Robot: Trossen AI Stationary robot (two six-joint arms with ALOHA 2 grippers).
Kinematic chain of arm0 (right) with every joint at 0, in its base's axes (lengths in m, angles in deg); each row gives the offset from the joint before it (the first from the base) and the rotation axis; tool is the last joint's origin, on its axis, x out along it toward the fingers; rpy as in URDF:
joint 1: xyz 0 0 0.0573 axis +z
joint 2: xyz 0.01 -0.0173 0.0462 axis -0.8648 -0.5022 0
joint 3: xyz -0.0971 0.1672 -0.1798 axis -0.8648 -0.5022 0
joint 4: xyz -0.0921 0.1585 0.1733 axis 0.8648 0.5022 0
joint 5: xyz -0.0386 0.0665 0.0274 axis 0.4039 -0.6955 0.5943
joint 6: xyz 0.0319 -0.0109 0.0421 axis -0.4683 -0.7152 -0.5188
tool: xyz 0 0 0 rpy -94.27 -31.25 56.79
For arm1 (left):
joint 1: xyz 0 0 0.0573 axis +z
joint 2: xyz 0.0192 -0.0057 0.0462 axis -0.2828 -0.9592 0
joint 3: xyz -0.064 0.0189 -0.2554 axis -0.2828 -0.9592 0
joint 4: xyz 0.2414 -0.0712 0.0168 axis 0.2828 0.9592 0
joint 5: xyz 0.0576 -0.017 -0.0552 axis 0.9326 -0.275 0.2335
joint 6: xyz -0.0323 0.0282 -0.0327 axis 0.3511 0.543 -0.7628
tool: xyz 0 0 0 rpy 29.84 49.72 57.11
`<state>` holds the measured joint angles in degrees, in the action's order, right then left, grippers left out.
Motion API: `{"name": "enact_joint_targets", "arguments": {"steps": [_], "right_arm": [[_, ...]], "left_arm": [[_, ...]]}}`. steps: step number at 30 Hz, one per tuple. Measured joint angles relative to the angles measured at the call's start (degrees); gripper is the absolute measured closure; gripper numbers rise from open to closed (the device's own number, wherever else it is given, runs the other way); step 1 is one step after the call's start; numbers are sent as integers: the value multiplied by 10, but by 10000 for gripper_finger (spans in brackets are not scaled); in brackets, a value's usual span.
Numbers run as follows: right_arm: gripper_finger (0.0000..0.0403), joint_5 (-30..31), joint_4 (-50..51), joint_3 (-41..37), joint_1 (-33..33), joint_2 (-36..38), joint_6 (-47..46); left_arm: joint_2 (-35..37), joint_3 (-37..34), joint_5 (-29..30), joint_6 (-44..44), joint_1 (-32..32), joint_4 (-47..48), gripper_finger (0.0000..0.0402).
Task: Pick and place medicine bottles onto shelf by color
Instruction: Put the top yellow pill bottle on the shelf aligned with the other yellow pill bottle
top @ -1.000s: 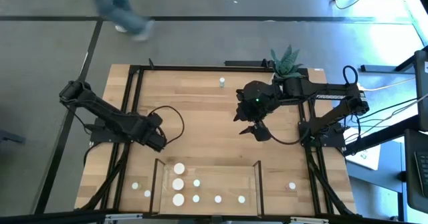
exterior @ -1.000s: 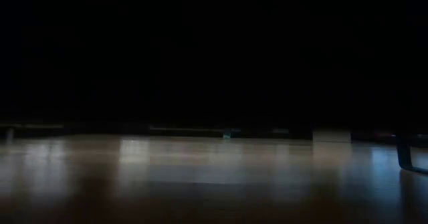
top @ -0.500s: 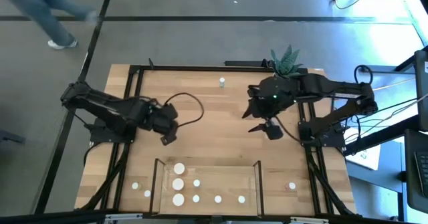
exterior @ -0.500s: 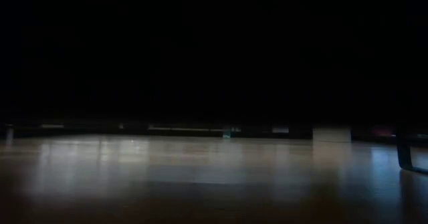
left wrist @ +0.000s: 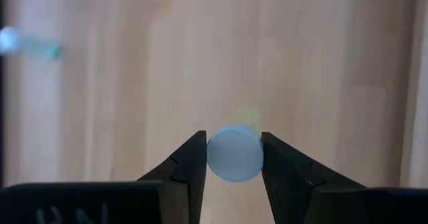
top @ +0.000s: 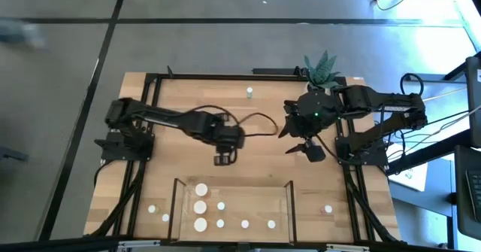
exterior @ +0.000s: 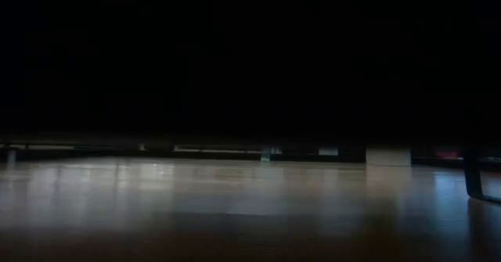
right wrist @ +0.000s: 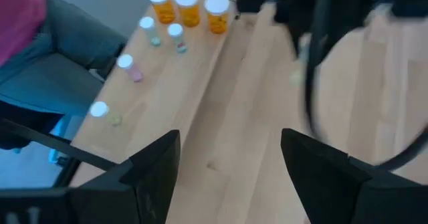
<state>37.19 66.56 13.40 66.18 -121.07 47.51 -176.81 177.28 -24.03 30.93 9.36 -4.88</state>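
My left gripper (left wrist: 232, 158) is pinching a white-capped bottle (left wrist: 234, 154), probably pale-bodied, over bare table (top: 248, 143); right gripper (right wrist: 231, 158) hangs spread wide, empty.

No words or numbers can be read on any bottle, on the shelf or on the desk. Pale marks show on the dark body of the left tool (left wrist: 235, 158) in its wrist view. They are cut off and too blurry to read.
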Motion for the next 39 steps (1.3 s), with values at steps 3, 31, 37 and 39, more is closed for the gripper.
{"name": "enact_joint_targets", "arguments": {"steps": [3, 31, 37, 39], "right_arm": [[141, 27, 4, 0, 0, 2, 0], [141, 40, 7, 0, 0, 2, 1], [141, 40, 6, 0, 0, 2, 1], [141, 40, 6, 0, 0, 1, 1]], "left_arm": [[-31, 1, -35, 37, 11, -37, 288], [-147, -1, -50, 72, 37, -92, 288], [-147, -6, -53, 69, 36, -97, 288], [-147, -9, -56, 68, 36, -102, 288]]}}
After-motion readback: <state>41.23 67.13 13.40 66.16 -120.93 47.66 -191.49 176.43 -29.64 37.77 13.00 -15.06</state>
